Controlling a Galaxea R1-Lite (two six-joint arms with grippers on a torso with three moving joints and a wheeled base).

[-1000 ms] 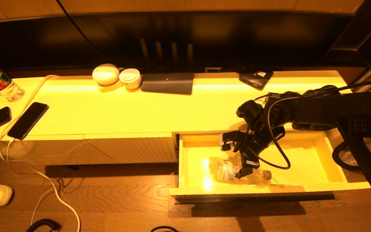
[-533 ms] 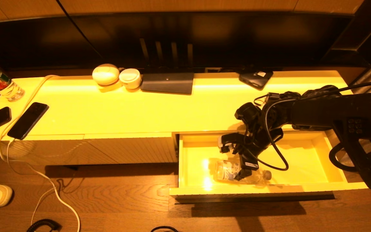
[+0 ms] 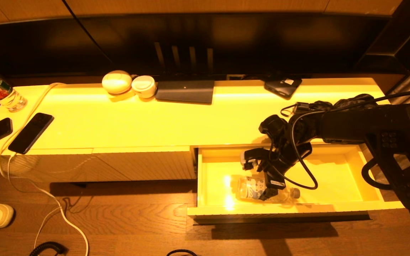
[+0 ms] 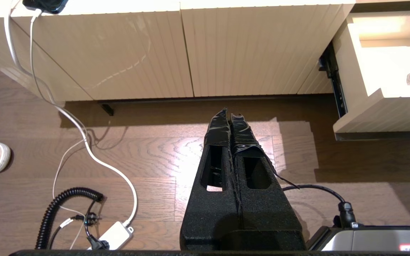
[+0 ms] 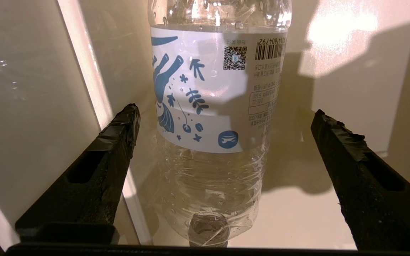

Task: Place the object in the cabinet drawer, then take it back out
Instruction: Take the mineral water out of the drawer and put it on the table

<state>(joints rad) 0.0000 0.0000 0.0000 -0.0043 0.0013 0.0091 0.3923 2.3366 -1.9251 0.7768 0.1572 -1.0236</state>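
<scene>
The clear water bottle (image 3: 265,190) lies on its side in the open cabinet drawer (image 3: 351,177), lower right of the head view. The right gripper (image 3: 260,177) straddles it, fingers spread wide, apparently not touching; it should close squarely across the label. The left gripper (image 4: 230,122), parked above the floor, is closed.

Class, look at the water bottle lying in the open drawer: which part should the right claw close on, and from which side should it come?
Best is probably the water bottle mid-body, at its label, coming from above. It lies on its side in the cabinet drawer, whose walls block sideways approach. The open right claw straddles its round body.
</scene>
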